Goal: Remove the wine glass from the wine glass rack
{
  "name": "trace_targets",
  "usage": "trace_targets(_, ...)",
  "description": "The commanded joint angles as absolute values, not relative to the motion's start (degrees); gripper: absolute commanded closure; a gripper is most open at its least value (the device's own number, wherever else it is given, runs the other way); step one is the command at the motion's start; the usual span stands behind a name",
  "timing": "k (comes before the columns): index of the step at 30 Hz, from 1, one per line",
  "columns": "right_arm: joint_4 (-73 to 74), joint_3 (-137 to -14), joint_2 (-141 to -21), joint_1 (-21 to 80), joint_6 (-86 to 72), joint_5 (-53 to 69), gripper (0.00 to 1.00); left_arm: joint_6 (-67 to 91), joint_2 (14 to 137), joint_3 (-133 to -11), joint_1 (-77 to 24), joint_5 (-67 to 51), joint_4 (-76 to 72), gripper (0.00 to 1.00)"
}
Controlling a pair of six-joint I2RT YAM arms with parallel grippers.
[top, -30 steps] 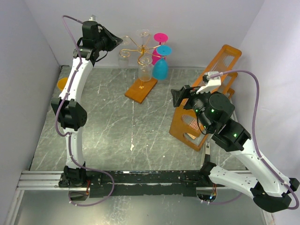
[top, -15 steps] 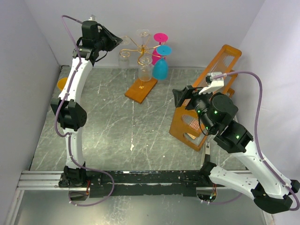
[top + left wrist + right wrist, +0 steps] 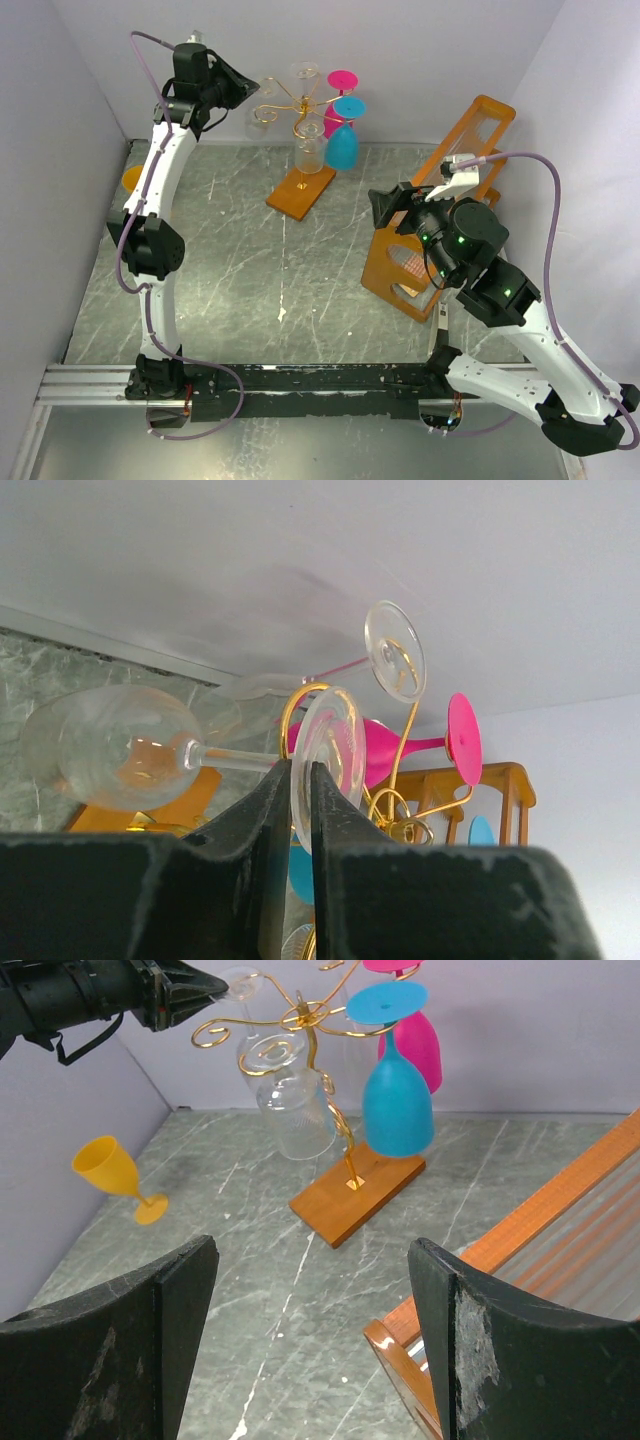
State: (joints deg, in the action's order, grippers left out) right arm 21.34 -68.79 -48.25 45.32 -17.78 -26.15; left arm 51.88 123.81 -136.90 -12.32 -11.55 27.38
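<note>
Nearest the bases, the right arm is folded at the elbow. Its right tool [image 3: 312, 1250] is held level above the surface [image 3: 250, 260], just beside the orange frame [image 3: 540, 1220], with fingers wide apart and nothing between them. Judged a standby pose: aimed at the rack, out of the other arm's way. Left side of the surface: a yellow goblet [image 3: 112, 1175], upright, well apart from the work. Farther back, the wine glass rack [image 3: 360, 1198] stands on its flat orange base. A blue glass [image 3: 397, 1100], a pink glass [image 3: 420, 1045] and a second clear glass [image 3: 295, 1110] hang bowl-down, feet caught in the gold scrolls, so they hang free of the surface. Farthest, by the back wall, the left arm is stretched up and away, wrist bent toward the rack, so the left tool [image 3: 300, 768] meets the left scroll from the side. Its fingers are nearly together, with the foot rim of the clear wine glass [image 3: 110, 745] pinched in the slit. The glass is about upright, bowl-down, its foot at the gold hook, not yet clear of the rack. Next move, as a judgement: draw the foot out through the scroll's open end.
</note>
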Motion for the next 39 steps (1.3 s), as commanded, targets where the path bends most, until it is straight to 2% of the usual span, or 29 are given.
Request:
trace_targets(1,21.4,-70.1,-47.7,45.0,-18.6,-26.5,0.23,50.5,121.2,-139.0,-12.8,-10.6,28.7,0.82)
trace_targets(15,21.0,-69.7,-47.9,45.0,-18.6,-26.4,0.23,54.8,119.2,-136.9,-12.7,-13.9,25.5,0.93)
trace_targets(21,20.8,-69.5,-47.8,45.1,-18.5,-26.8,0.23,60.1,120.3,-136.3,-12.7,-16.9,21.3,0.93)
trace_targets(39,20.6,-69.9,-48.0,45.0,-17.2,-27.7,0.23,65.4,121.2,-136.7,-9.8,-14.4,17.9,0.93)
